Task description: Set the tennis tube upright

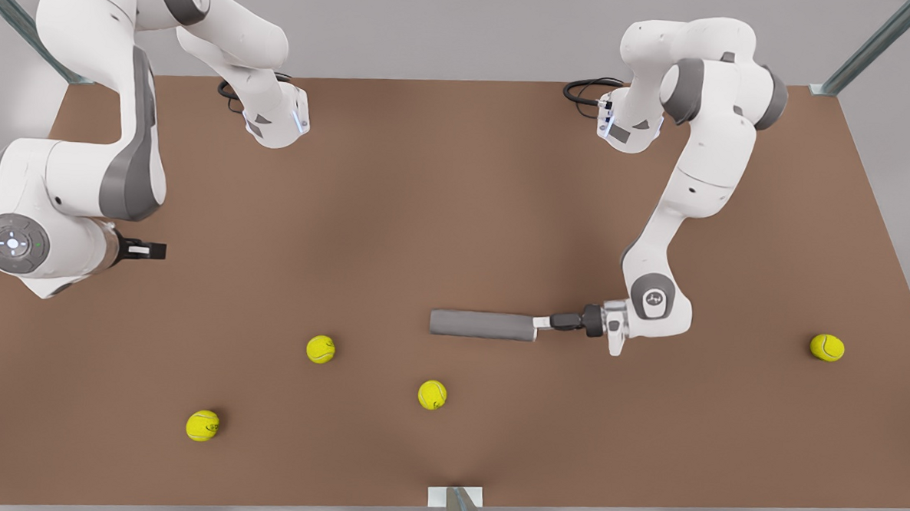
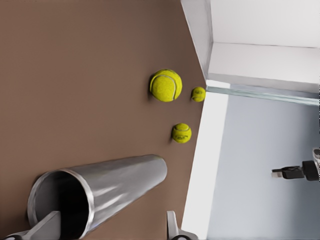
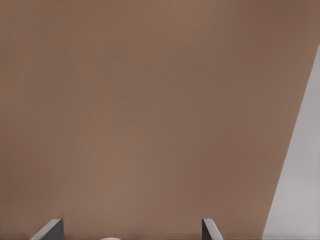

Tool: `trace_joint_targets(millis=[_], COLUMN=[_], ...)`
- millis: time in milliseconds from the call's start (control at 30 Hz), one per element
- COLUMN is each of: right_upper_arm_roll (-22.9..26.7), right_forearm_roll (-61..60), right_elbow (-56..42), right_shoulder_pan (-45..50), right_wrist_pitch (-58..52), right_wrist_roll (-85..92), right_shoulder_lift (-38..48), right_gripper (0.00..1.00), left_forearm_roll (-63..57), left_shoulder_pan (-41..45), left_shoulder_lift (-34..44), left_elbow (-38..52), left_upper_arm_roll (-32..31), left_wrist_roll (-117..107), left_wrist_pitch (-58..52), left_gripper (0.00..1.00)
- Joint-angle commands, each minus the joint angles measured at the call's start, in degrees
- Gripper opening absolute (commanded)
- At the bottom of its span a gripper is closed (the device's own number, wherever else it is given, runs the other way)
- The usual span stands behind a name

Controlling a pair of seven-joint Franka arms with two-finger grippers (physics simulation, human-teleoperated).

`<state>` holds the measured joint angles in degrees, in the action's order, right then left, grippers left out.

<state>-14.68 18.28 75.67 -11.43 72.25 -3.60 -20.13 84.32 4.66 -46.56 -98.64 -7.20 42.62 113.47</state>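
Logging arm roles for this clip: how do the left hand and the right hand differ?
The left hand sits at the lying tennis tube's open end; the right hand waits far from it, at the front view's left edge. The left hand points toward the front view's left, the right hand toward its right. Both are open.

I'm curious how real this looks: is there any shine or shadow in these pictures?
Left wrist view: the tennis tube lying on the table shows bright streaks along its side, and its open mouth is dark. Front view: the tennis balls cast only faint, small shadows; the light looks soft and even.
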Motion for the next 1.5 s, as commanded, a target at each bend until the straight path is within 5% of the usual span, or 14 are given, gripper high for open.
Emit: trace_joint_targets(millis=[0,467,567,1467], right_upper_arm_roll=[0.00,0.00,0.09,0.00], right_forearm_roll=[0.00,0.97,0.97,0.97], right_elbow=[0.00,-0.26,-0.26,-0.97], right_shoulder_pan=[0.00,0.00,-0.09,0.88], right_wrist_pitch=[-0.09,-0.79,-0.79,-0.70], right_wrist_roll=[0.00,-0.35,-0.26,-0.53], right_shoulder_lift=[-0.17,-1.05,-1.14,-0.96], right_gripper=[1.00,1.00,1.00,1.00], left_forearm_roll=[0.14,0.05,0.05,-0.12], left_shoulder_pan=[0.00,0.44,0.70,0.70], left_shoulder_lift=[-0.11,-2.75,-2.93,-3.10], left_elbow=[0.03,2.84,2.93,3.20], left_upper_arm_roll=[0.00,-1.94,-2.02,-3.17], left_wrist_roll=[0.01,1.94,1.94,1.77], left_wrist_pitch=[0.00,0.00,-0.09,-1.05], left_gripper=[1.00,1.00,0.71,0.38])
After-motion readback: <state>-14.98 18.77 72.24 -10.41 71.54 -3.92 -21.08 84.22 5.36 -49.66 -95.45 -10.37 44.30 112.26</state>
